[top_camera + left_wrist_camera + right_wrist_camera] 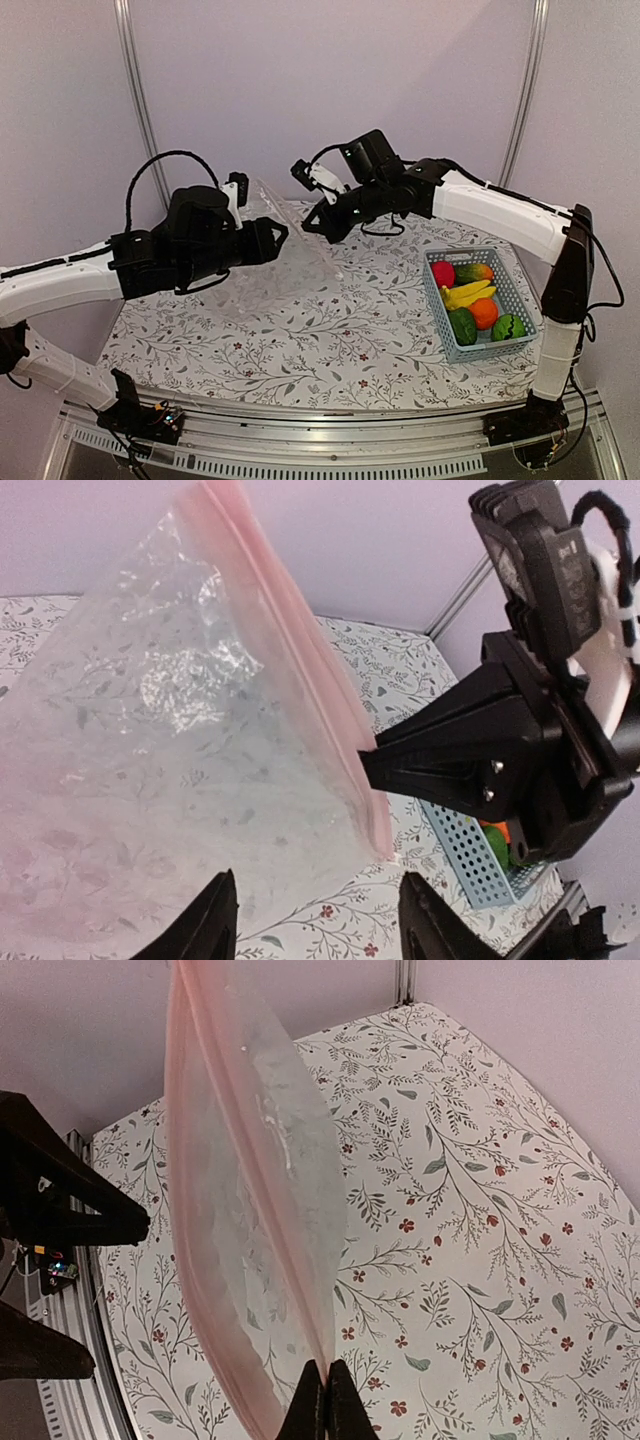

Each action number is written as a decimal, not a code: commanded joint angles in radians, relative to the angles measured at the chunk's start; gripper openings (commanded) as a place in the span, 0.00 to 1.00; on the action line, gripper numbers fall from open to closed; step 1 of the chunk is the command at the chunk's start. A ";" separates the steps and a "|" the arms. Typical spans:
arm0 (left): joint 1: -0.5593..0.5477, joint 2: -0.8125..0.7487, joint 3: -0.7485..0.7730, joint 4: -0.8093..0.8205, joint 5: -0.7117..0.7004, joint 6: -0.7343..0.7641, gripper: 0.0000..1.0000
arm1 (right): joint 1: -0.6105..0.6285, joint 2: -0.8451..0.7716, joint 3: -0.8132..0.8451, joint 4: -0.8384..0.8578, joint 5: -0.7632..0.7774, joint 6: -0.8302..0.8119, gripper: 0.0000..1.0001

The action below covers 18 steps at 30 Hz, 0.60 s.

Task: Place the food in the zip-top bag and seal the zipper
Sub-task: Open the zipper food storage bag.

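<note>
The clear zip-top bag point(285, 262) hangs raised over the table between both arms. My right gripper point(325, 1370) is shut on the bag's mouth edge, pinching the pale pink zipper point(262, 1200); its closed tip also meets the zipper point(300, 660) in the left wrist view. The left gripper point(318, 885) is open, fingers spread just beside the bag point(170, 730), holding nothing. The food lies in the light blue basket point(436, 295) at the right: red apple point(443, 273), bananas point(468, 292), orange point(484, 312), striped green ball point(508, 327).
The floral tablecloth point(300, 350) covers the table. The basket point(460, 850) sits near the table's right edge, below the right arm. Pale lavender walls and metal posts point(135, 90) close the back.
</note>
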 commanded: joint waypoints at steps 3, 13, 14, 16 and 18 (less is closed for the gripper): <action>-0.011 0.027 0.019 0.070 -0.148 -0.090 0.56 | 0.067 -0.016 0.016 0.001 0.131 -0.009 0.00; -0.015 0.081 0.072 -0.015 -0.220 -0.201 0.55 | 0.084 -0.054 0.014 0.020 0.238 0.021 0.00; -0.016 0.084 0.079 -0.024 -0.232 -0.206 0.54 | 0.084 -0.058 0.012 0.020 0.242 0.024 0.00; -0.015 0.090 0.094 -0.031 -0.241 -0.207 0.51 | 0.085 -0.069 0.013 0.024 0.252 0.030 0.00; -0.017 0.098 0.108 -0.034 -0.249 -0.202 0.48 | 0.084 -0.080 0.012 0.026 0.252 0.031 0.00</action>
